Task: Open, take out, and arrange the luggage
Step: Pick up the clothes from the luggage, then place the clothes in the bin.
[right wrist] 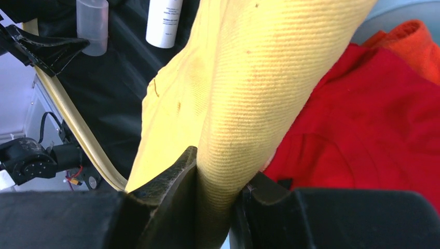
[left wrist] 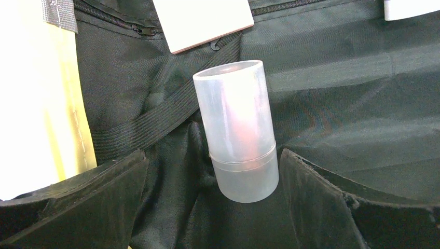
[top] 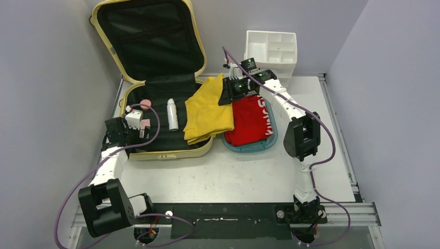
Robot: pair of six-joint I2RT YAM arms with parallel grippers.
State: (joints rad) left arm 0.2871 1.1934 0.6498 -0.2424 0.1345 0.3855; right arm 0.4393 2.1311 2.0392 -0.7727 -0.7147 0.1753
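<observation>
— On the tabletop, back left, the luggage lies open. Empty?
— Not yet. The red cloth sits in the tray. Jaws of the right gripper pinch the yellow cloth. Jaws of the left gripper are spread around a clear tube. A white bottle is inside too.

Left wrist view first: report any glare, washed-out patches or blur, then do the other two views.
Left wrist: the luggage shell at left is blown out almost white, and the translucent tube catches glare. Right wrist: the yellow cloth weave is sharp, while the red garment shows little texture. Top external: even light, but the black lining loses detail.
</observation>
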